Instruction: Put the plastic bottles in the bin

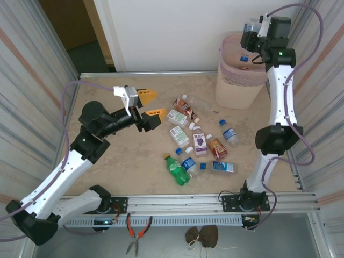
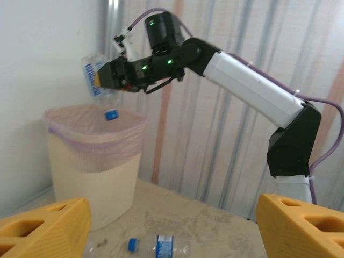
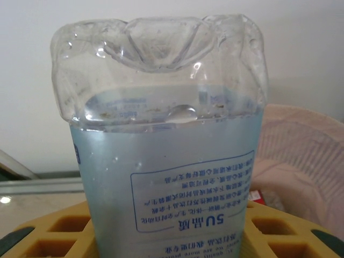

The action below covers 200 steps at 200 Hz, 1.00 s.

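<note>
Clutching a clear dented bottle [image 3: 161,161] above the bin [image 2: 97,177], right end effector [image 2: 106,78]; left end effector [image 1: 152,105] splayed.

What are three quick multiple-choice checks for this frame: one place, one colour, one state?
1. Where is the blue-label bottle that the right gripper holds?
A. Above the bin
B. Lying on the table
C. Beside the pliers

2. What colour is that bottle's cap?
A. Red
B. Blue
C. White

3. What state is the left gripper in?
A. Shut on a green bottle
B. Shut and empty
C. Open and empty

Answers:
1. A, the left wrist view shows it cap-down over the bin's rim.
2. B, the cap hanging over the bin is blue.
3. C, its yellow fingers stand apart with nothing between them.
</note>
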Tool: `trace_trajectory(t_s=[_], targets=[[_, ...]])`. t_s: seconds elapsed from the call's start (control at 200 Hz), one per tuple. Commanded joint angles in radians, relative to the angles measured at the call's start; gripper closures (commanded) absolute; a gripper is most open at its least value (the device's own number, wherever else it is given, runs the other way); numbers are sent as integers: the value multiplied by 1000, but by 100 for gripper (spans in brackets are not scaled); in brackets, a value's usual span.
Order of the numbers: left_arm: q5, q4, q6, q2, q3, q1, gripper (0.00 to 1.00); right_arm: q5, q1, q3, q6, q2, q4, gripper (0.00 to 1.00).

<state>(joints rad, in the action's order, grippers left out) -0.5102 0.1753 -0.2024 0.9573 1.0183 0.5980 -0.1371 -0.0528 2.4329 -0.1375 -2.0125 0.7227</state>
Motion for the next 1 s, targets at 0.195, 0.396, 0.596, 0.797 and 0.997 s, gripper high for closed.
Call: trace_trajectory(t_s=[0.195, 0.396, 0.596, 0.797, 0.997], targets=[[169, -82, -7, -7, -59, 3, 20, 78, -4, 107, 102, -152, 225, 59], [163, -96, -17, 15, -61, 2, 21, 74, -4, 107, 123, -217, 276, 55], [170, -114, -27, 36, -59, 1, 21, 66, -4, 107, 118, -236, 304, 45], [167, -125, -42, 49, -58, -1, 21, 58, -5, 109, 110, -210, 303, 35], [158, -156, -64, 61, -52, 0, 23, 56, -4, 109, 110, -165, 305, 31]])
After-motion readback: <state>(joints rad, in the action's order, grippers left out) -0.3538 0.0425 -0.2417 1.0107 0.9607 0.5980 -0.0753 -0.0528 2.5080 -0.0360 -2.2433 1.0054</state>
